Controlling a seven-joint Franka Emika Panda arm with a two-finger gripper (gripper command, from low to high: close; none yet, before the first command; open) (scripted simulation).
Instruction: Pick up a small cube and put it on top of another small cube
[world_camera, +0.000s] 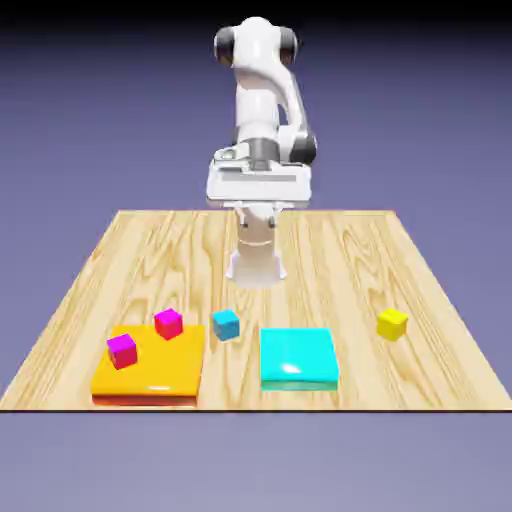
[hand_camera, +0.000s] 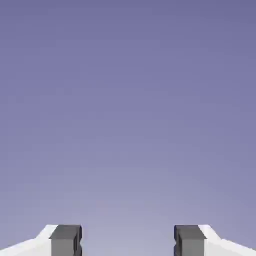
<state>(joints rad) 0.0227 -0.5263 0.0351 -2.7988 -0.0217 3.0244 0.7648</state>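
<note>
The small cube (world_camera: 392, 323) is plain yellow and sits alone on the wooden table toward the exterior view's right. A small cyan cube (world_camera: 226, 324) rests between the two flat slabs. My gripper (world_camera: 258, 200) hangs high above the table's far middle, well away from both cubes. In the hand view the gripper (hand_camera: 127, 242) stands open: its grey fingertips (hand_camera: 65, 241) are wide apart with nothing between them, and only the blue-violet backdrop fills that view.
An orange slab (world_camera: 160, 378) at the front of the exterior view's left carries two magenta cubes (world_camera: 168, 323) (world_camera: 122, 350). A cyan slab (world_camera: 298, 357) lies front middle. The table's front edge (world_camera: 250, 408) runs just before the slabs.
</note>
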